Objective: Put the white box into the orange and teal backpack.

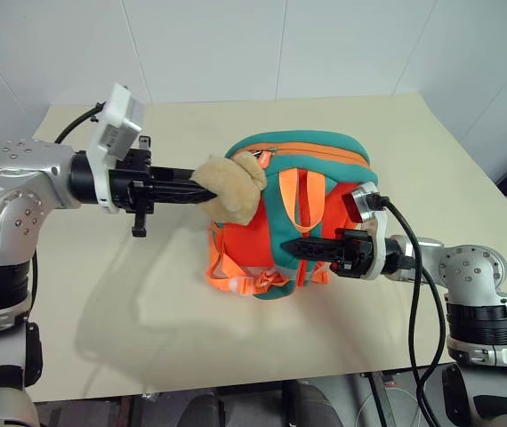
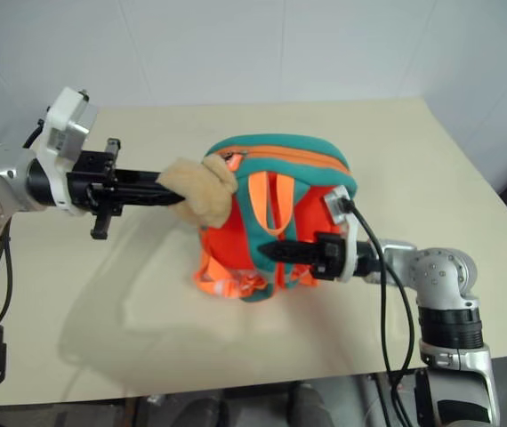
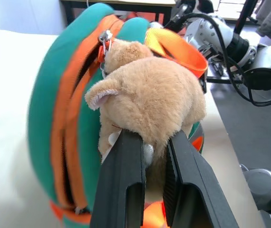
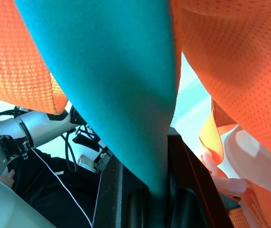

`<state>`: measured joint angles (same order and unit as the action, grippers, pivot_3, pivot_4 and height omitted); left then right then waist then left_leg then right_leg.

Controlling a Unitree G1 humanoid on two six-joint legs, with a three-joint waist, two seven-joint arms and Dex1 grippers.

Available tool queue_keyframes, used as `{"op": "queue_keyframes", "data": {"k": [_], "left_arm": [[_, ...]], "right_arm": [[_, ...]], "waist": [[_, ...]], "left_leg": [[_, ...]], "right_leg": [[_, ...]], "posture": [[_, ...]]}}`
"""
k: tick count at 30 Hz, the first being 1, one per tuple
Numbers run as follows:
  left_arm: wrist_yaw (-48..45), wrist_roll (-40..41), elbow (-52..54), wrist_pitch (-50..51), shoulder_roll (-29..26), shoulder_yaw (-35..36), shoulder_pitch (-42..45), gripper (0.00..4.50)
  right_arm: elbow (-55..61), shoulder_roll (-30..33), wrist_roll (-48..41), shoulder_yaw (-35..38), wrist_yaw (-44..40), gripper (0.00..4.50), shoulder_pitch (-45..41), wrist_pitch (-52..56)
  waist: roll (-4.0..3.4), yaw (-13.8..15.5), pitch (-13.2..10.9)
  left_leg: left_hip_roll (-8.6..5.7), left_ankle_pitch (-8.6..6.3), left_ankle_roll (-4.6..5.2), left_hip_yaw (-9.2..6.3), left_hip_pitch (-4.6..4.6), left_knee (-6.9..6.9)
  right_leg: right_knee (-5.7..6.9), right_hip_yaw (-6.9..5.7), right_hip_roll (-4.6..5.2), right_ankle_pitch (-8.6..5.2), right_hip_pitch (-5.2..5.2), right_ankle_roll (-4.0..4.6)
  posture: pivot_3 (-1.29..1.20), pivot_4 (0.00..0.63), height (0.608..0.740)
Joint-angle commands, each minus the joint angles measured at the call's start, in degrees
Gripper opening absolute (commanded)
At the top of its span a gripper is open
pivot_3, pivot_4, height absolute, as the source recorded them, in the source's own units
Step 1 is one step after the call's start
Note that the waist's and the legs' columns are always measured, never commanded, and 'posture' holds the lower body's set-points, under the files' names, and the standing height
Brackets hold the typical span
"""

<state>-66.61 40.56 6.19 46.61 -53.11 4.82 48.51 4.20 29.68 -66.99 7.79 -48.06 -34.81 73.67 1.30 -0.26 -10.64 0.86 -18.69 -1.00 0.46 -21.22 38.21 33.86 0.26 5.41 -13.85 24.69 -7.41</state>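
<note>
Right now the orange and teal backpack [image 1: 298, 213] is being held up at the centre of the frame, just above the cream table [image 1: 102, 302], with one pincer on each side. From the left of the frame, the left pincer [image 3: 150, 156] is clamped on the tan plush toy [image 1: 231, 187] that hangs at the zipper; in the left wrist view the plush is seen squeezed between the two black fingers [image 3: 121, 190]. From the lower right, the right pincer [image 4: 161, 194] is closed on a teal strap [image 4: 121, 80], with the fabric pinched between its jaws in the right wrist view. The zipper along the top is at least partly open, though how far cannot be told. The white box cannot be made out anywhere on the table, so its place cannot be told. By the look of it, the bag is being steadied, but whether the opening or the closing step is in hand, and whether the bag is loaded, cannot be told. Next, a pull on the plush along the zipper line seems called for, while the strap is held firm.
</note>
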Motion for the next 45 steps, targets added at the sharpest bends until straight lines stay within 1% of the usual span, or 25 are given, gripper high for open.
{"op": "queue_keyframes", "data": {"k": [1,5,11,13,15,20,23,27,28,31,33,34,36,37,39,40,41,42,43,44,45], "left_arm": [[-0.72,-2.51,-4.36,-3.48,-2.96,3.62,-0.24,0.15],[-2.43,-3.59,-10.43,-4.41,-4.3,3.94,-3.31,0.15],[-5.92,-6.7,-18.04,-6.74,-5.47,2.19,-6.26,0.15],[-6.44,-9.56,-20.24,-8.74,-5.6,0.23,-8.11,0.15],[-6.33,-11.91,-21.81,-10.6,-4.48,-1.77,-9.59,0.15],[-4.02,-13.6,-20.62,-11.75,1.65,-4.99,-12.28,0.15],[-3.23,-15.18,-19.25,-13.34,4.34,-6.4,-14.73,0.15],[-0.27,-16.76,-17.94,-17.0,8.39,-6.36,-15.79,0.15],[0.53,-17.33,-17.24,-18.28,8.9,-6.13,-16.14,0.15],[-0.61,-18.82,-13.71,-23.49,7.1,-5.06,-18.45,0.15],[-1.45,-17.3,-11.88,-23.82,5.4,-2.37,-19.61,0.15],[-2.6,-15.54,-10.45,-21.89,3.85,-0.86,-20.49,0.15],[-4.48,-13.26,-7.84,-21.64,2.01,1.75,-22.35,0.86],[-4.71,-12.33,-6.12,-20.92,0.9,3.24,-23.75,1.17],[-4.24,-11.31,-2.37,-20.3,-0.68,6.28,-27.23,1.79],[-4.03,-10.8,-1.0,-19.82,-1.09,7.25,-28.48,2.15],[-3.57,-10.47,0.38,-19.88,-1.13,8.3,-29.92,2.41],[-2.99,-9.76,1.66,-19.37,-0.92,9.28,-31.14,2.78],[-2.57,-9.32,2.76,-19.65,-0.43,10.13,-32.39,3.06],[-2.16,-9.03,3.6,-19.77,-0.03,10.6,-33.17,3.44],[-1.95,-8.51,4.36,-19.87,0.47,10.96,-33.91,3.72]], "right_arm": [[1.85,-0.07,-1.69,1.29,0.32,0.54,0.58,-0.01],[2.25,-0.11,-2.3,1.66,1.1,0.54,0.91,0.1],[3.32,0.18,-3.92,2.33,2.72,0.54,1.93,0.35],[3.73,0.19,-4.59,2.63,3.48,0.54,2.32,0.36],[4.11,0.17,-5.21,2.91,4.2,0.54,2.7,0.42],[4.76,0.07,-6.67,3.34,5.88,0.54,3.19,0.55],[5.11,0.18,-7.6,3.56,6.8,0.54,3.45,0.48],[5.5,0.31,-8.47,3.51,7.72,0.54,3.73,0.24],[5.64,0.27,-8.62,3.48,7.93,0.54,3.69,0.11],[6.74,0.75,-8.73,3.88,7.5,0.54,3.21,-1.03],[7.81,1.44,-9.09,4.81,7.06,1.26,2.72,-2.05],[8.53,1.99,-9.02,5.29,6.67,1.55,2.57,-2.74],[10.06,3.19,-7.82,5.87,5.5,2.19,2.67,-4.95],[11.21,4.59,-6.22,6.19,4.55,2.6,3.02,-6.56],[13.05,7.7,-2.71,7.47,2.29,3.23,4.26,-10.49],[13.48,8.9,-1.46,7.69,1.22,3.63,4.78,-11.94],[13.9,10.99,0.74,7.75,-0.69,3.91,5.8,-13.88],[14.09,13.47,2.9,7.87,-2.97,4.31,6.97,-15.59],[14.09,15.9,5.28,8.28,-4.98,4.5,8.36,-17.69],[13.82,17.63,6.97,8.49,-6.58,4.5,9.34,-19.4],[13.64,19.58,8.57,8.51,-8.6,4.5,10.76,-20.89]], "waist": [[0.0,-0.11,0.0],[0.0,-0.15,0.0],[0.0,-0.01,0.0],[0.0,-0.11,0.0],[0.0,-0.15,0.0],[0.0,0.07,0.0],[0.0,-0.03,0.0],[0.0,0.12,0.0],[0.0,0.16,0.0],[0.0,0.26,0.0],[0.0,0.2,0.0],[0.0,0.17,0.0],[0.0,0.01,0.0],[0.0,0.03,0.0],[-0.01,0.02,0.0],[-0.01,0.08,-0.01],[-0.01,0.12,-0.01],[-0.01,0.18,-0.01],[-0.01,0.35,-0.01],[-0.01,0.46,-0.01],[-0.01,0.52,-0.01]], "left_leg": [[0.01,0.0,0.0,0.01,0.0,-0.01],[0.02,0.0,0.0,0.03,0.03,-0.03],[0.02,0.0,0.01,0.03,0.0,-0.02],[0.02,-0.01,0.01,0.04,0.01,-0.04],[0.03,-0.01,0.01,0.07,0.02,-0.07],[0.03,-0.01,0.02,0.06,0.02,-0.02],[0.03,-0.01,0.02,0.06,0.02,-0.02],[0.04,-0.01,0.02,0.06,0.01,-0.04],[0.03,-0.01,0.02,0.06,0.01,-0.03],[0.01,-0.01,0.02,0.03,0.0,0.0],[0.0,-0.01,0.02,0.04,0.0,-0.01],[0.01,-0.01,0.02,0.04,-0.01,-0.02],[0.02,-0.01,0.02,0.04,-0.04,-0.06],[0.04,-0.02,0.02,0.07,-0.04,-0.09],[0.04,-0.04,0.05,0.08,-0.05,-0.11],[0.04,-0.06,0.08,0.09,-0.06,-0.13],[0.04,-0.08,0.11,0.1,-0.06,-0.14],[0.04,-0.1,0.13,0.12,-0.05,-0.13],[0.03,-0.1,0.14,0.12,-0.05,-0.13],[0.03,-0.1,0.15,0.1,-0.05,-0.13],[0.02,-0.1,0.15,0.09,-0.04,-0.11]], "right_leg": [[0.01,0.0,-0.01,0.0,0.02,0.0],[0.03,0.0,-0.01,-0.01,0.02,0.01],[0.02,-0.01,0.0,-0.01,0.02,0.01],[0.0,-0.01,0.0,-0.01,0.03,0.01],[0.01,-0.01,0.0,-0.01,0.05,0.02],[0.05,-0.01,0.02,-0.02,0.03,0.03],[0.06,-0.01,0.03,-0.01,0.03,0.02],[0.04,-0.02,0.04,-0.01,0.05,0.02],[0.04,-0.02,0.05,-0.01,0.03,0.02],[0.03,-0.03,0.11,0.0,0.0,0.0],[0.02,-0.02,0.13,0.0,0.01,0.0],[0.01,-0.03,0.12,0.0,0.02,0.01],[0.0,-0.03,0.12,0.0,0.07,0.01],[-0.01,-0.03,0.12,-0.01,0.12,0.01],[-0.03,-0.03,0.13,-0.01,0.14,0.02],[-0.05,-0.04,0.13,-0.02,0.15,0.03],[-0.07,-0.04,0.14,-0.02,0.14,0.03],[-0.1,-0.04,0.14,-0.02,0.12,0.03],[-0.12,-0.06,0.14,-0.02,0.09,0.03],[-0.15,-0.08,0.15,-0.02,0.06,0.04],[-0.17,-0.09,0.15,-0.02,0.02,0.04]], "posture": [[0.0,0.15,0.74],[0.0,0.15,0.74],[0.0,0.15,0.74],[0.0,0.15,0.74],[0.0,0.15,0.74],[0.0,0.15,0.74],[0.0,0.15,0.74],[0.0,0.15,0.74],[0.0,0.15,0.74],[0.0,0.15,0.74],[0.0,0.15,0.74],[0.0,0.15,0.74],[0.0,0.15,0.74],[0.0,0.15,0.74],[0.0,0.15,0.74],[0.0,0.15,0.74],[0.0,0.15,0.74],[0.0,0.15,0.74],[0.0,0.15,0.74],[0.0,0.15,0.74],[0.0,0.15,0.74]]}}
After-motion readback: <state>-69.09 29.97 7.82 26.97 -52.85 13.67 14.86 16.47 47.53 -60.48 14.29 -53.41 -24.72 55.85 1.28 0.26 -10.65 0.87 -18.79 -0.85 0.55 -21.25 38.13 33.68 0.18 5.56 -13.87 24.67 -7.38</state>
